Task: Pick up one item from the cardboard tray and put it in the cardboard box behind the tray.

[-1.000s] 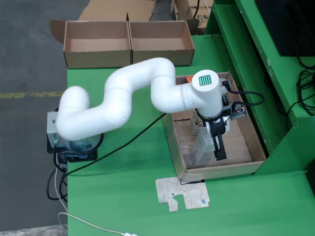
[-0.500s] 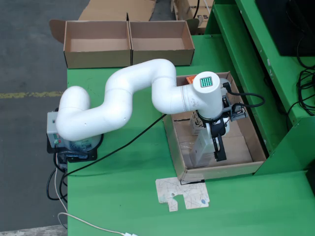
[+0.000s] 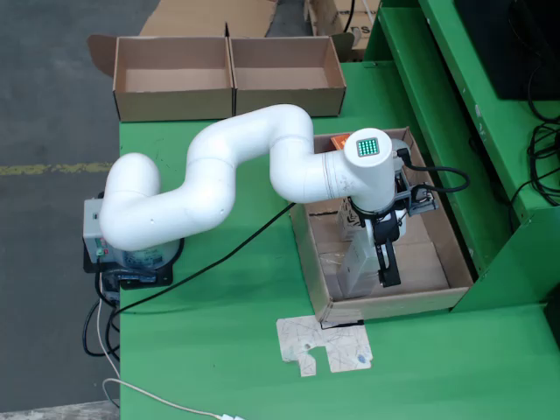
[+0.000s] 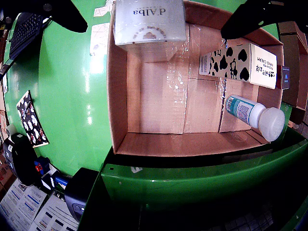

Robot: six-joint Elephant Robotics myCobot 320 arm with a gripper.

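tray [image 4: 120, 96] held grey box [image 4: 150, 21], cow-print carton [image 4: 240, 61], bottle [image 4: 252, 114] | tool [image 4: 154, 12] spread wide above grey box

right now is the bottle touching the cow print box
Apart. The gripper camera view shows bare cardboard floor between the bottle and the cow print box.

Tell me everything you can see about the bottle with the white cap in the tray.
In the pincer-mounted view, the bottle lies on its side on the floor of the cardboard tray, in the corner toward the lower right. It looks plastic, with a teal-green printed label and a wide, rounded white cap pointing at the tray's corner. It lies just below the cow-patterned carton; whether they touch is unclear. Nothing grips it.
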